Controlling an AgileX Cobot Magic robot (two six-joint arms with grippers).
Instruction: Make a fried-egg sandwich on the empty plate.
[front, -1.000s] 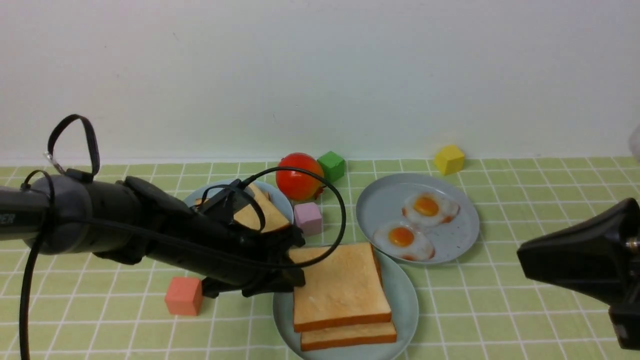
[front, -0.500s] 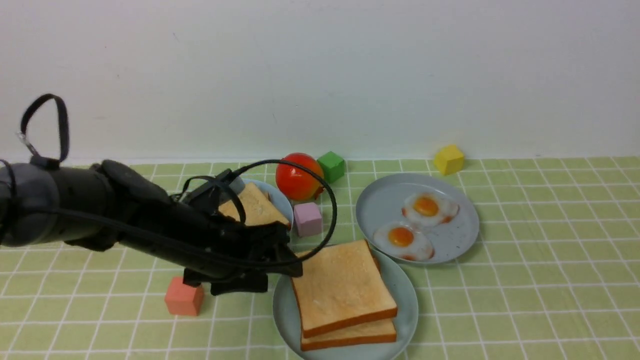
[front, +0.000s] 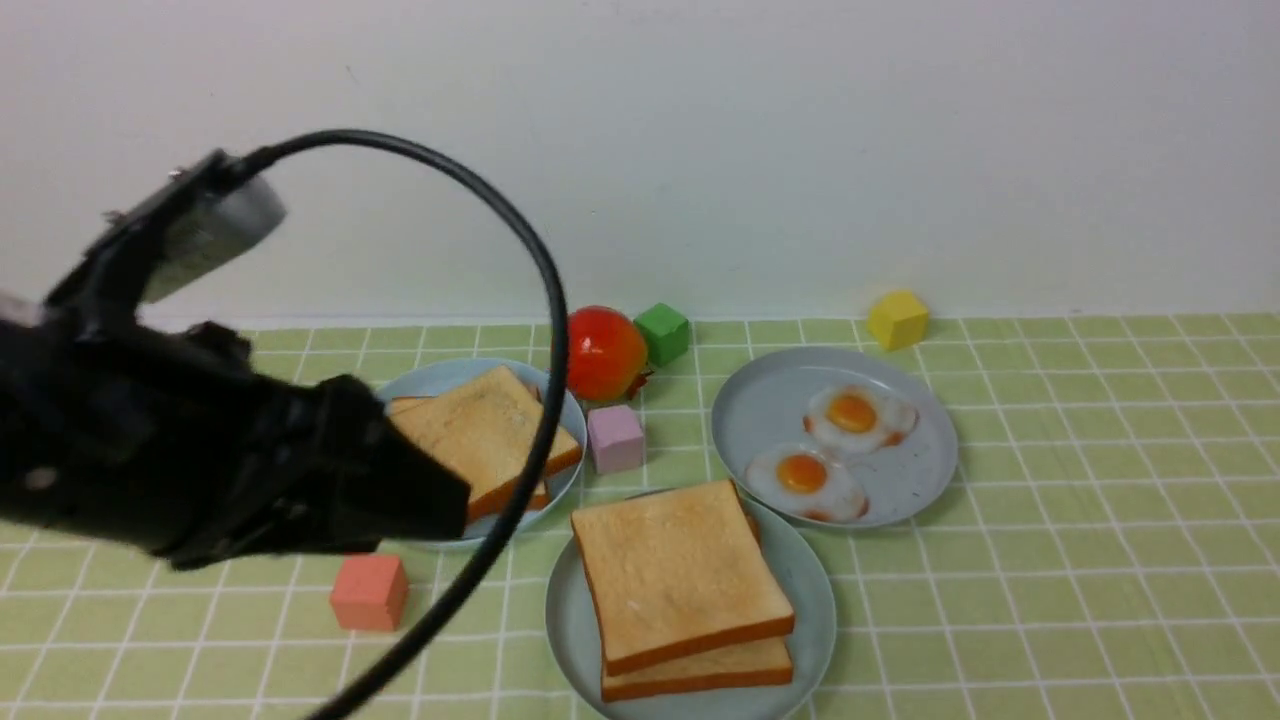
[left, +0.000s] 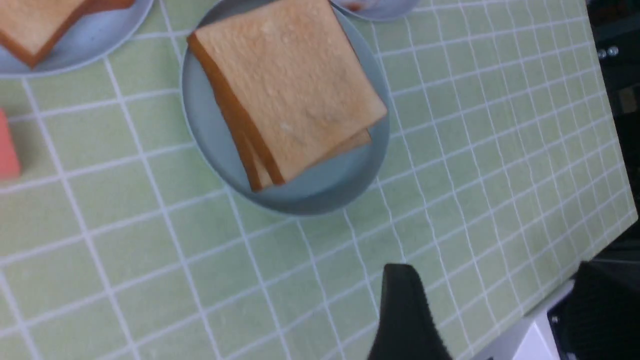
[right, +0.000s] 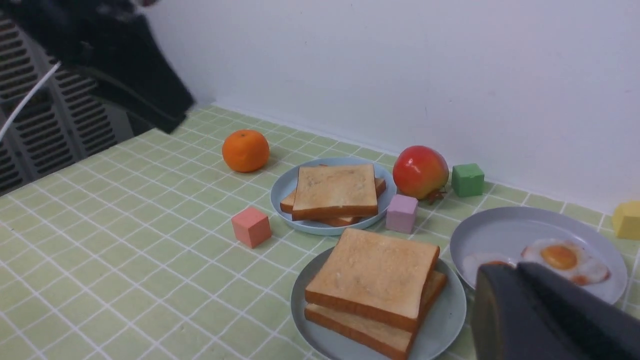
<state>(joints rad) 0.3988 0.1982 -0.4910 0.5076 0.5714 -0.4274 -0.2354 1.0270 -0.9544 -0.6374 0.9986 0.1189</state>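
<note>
Two toast slices (front: 680, 585) lie stacked on the pale mint plate (front: 815, 610) at the front centre; whether an egg lies between them I cannot tell. Two fried eggs (front: 805, 480) rest on the grey-blue plate (front: 910, 480) behind it on the right. My left gripper (front: 435, 495) hangs raised to the left of the stack, apart from it. In the left wrist view its jaws (left: 500, 305) stand open and empty over the cloth. My right gripper (right: 515, 272) is shut with nothing in it, raised off to the right, and out of the front view.
A second toast stack (front: 490, 440) sits on a grey-blue plate (front: 420, 380) at back left. A red fruit (front: 605, 352), green cube (front: 662, 332), lilac cube (front: 615, 437), salmon cube (front: 368, 592) and yellow cube (front: 898, 318) stand around. An orange (right: 245, 150) lies far left.
My left gripper let go of the top toast slice, opened, and drew back left and upward. The slice settled on the stack. My right arm left the front view.
</note>
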